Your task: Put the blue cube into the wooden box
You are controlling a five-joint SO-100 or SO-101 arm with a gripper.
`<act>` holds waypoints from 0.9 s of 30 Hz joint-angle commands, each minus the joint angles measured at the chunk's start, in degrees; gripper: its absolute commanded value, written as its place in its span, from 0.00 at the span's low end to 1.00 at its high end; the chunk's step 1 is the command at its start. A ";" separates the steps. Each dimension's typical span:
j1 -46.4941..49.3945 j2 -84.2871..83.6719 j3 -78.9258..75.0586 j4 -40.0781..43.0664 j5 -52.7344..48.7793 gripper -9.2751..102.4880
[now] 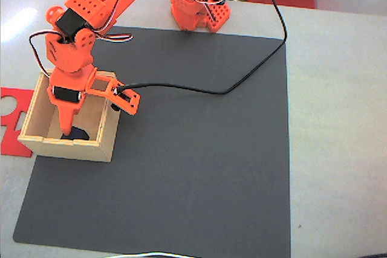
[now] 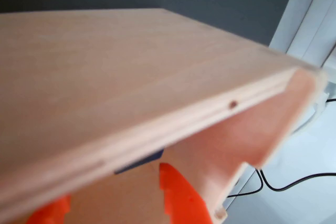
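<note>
The orange gripper reaches down inside the wooden box. A bit of the blue cube peeks out beside its fingers. The gripper is about half open.

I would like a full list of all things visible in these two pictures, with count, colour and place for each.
wooden box: one, pale wood, on the left edge of the mat in the fixed view.
blue cube: one, dark blue, a sliver behind the box wall in the wrist view.
mat: one, dark grey, covers most of the table.
table: one, whitish, under the mat.
red sheet: one, red, flat, left of the box.
black cable: one, black, from the arm across the mat.
arm: one, orange, from the top edge.
gripper: one, orange, reaching down inside the box.
</note>
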 commanded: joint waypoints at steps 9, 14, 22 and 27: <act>-2.64 11.16 -2.46 4.13 0.62 0.08; -5.36 23.55 -2.90 6.42 2.11 0.08; -15.73 46.41 -1.67 17.49 5.10 0.08; -26.98 66.36 4.92 22.68 7.38 0.08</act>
